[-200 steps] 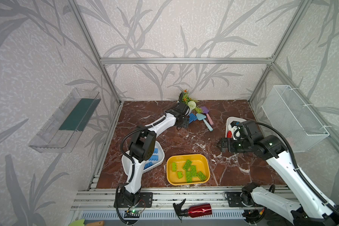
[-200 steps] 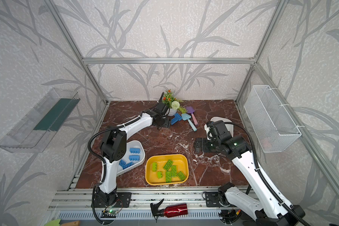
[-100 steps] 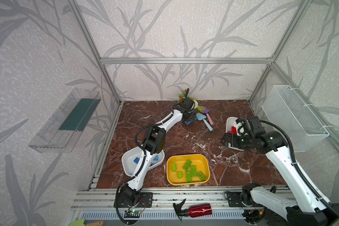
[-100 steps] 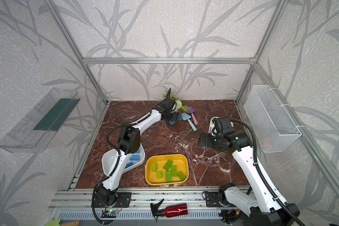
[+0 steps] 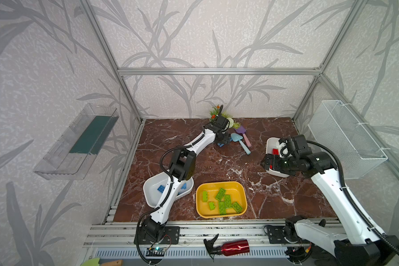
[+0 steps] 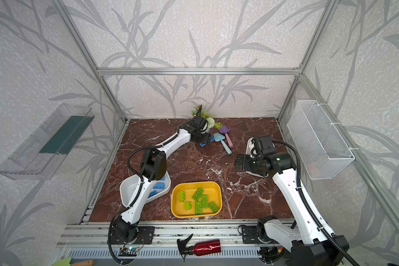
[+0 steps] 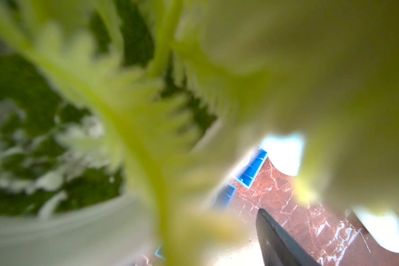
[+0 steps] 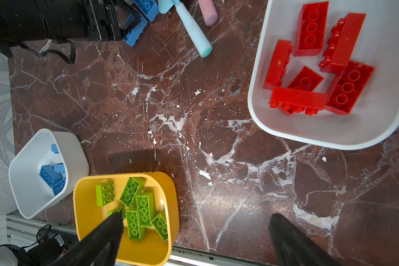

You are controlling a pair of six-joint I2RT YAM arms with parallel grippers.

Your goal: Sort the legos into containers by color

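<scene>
**A:** Surface and room?

**B:** Worktop (image 5: pixel 217 165) is red-brown marble with white veins, scuffed. Leaf-patterned walls (image 5: pixel 194 34), aluminium frame (image 5: pixel 217 71). Wire basket (image 5: pixel 346 138) hangs on the right wall and a clear shelf (image 5: pixel 78 142) on the left wall.

**A:** Containers and contents?

**B:** Yellow tub (image 5: pixel 198 200) at front centre holds six lime-green bricks (image 5: pixel 227 201), loosely heaped. White tub (image 5: pixel 148 195) sits just left of it with blue bricks (image 6: pixel 158 185) inside, partly hidden by the left arm (image 5: pixel 182 163). Second white tub (image 8: pixel 309 135) is at the right with six red bricks (image 8: pixel 311 30), some flat, some on their sides.

**A:** Anything unsorted?

**B:** At least two loose blue bricks (image 8: pixel 135 33) on the worktop at the back, beside the toy shovels (image 8: pixel 194 34) and near the flower pot (image 7: pixel 55 230).

**A:** Pincers?

**B:** Left pincer (image 5: pixel 226 140) hangs over those loose blue bricks, jaws apart, no brick seen clamped. Leaves blur most of its wrist view. Right pincer (image 8: pixel 196 215) is spread wide and empty, above bare worktop between the yellow tub and the second white tub.
</scene>
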